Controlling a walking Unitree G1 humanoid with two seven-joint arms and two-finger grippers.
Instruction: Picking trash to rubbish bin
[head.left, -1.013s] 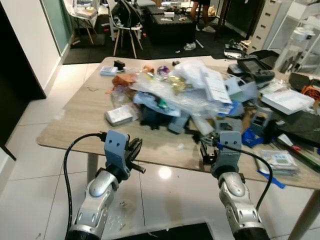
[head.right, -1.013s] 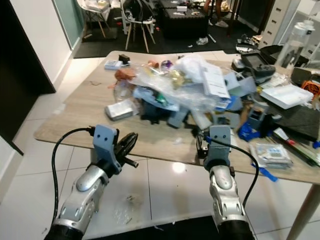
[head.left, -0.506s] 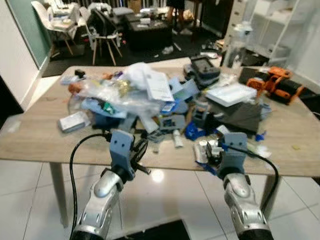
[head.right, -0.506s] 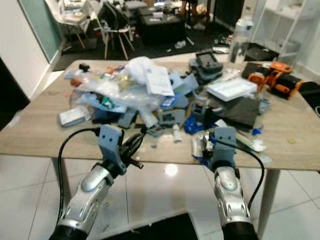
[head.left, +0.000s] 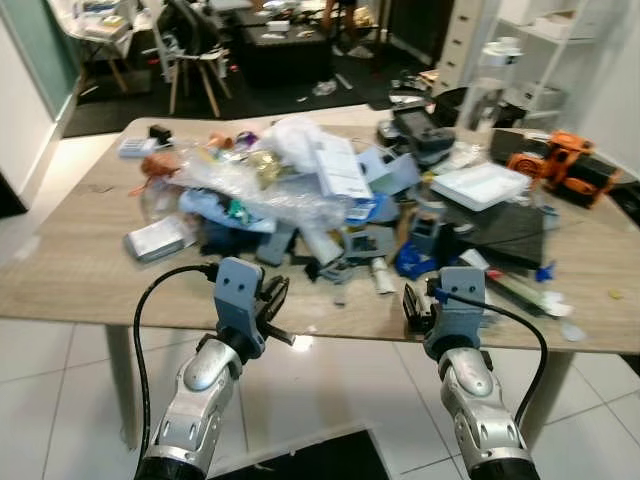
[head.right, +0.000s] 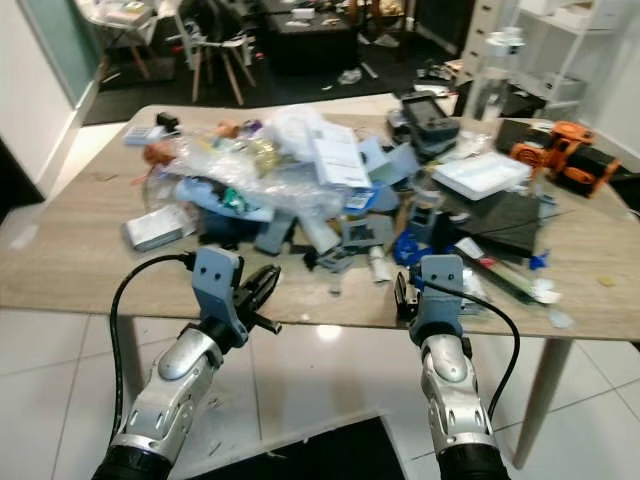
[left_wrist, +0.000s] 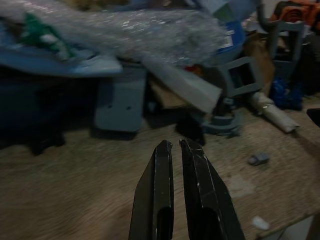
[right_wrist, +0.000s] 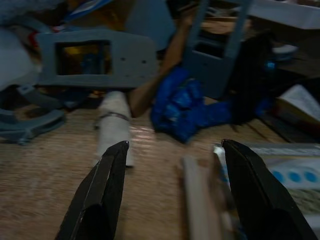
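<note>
Trash (head.left: 290, 190) heaps the table (head.left: 70, 270) — left claw (left_wrist: 176, 146) pinched together, right claw (right_wrist: 172, 152) seemingly spread, both empty.

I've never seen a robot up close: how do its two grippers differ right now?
The left gripper has its black fingers pressed nearly together; the right gripper holds its fingers wide apart. The left points at the bubble wrap pile; the right faces a crumpled blue glove. Both hold nothing, at the table's near edge.
</note>
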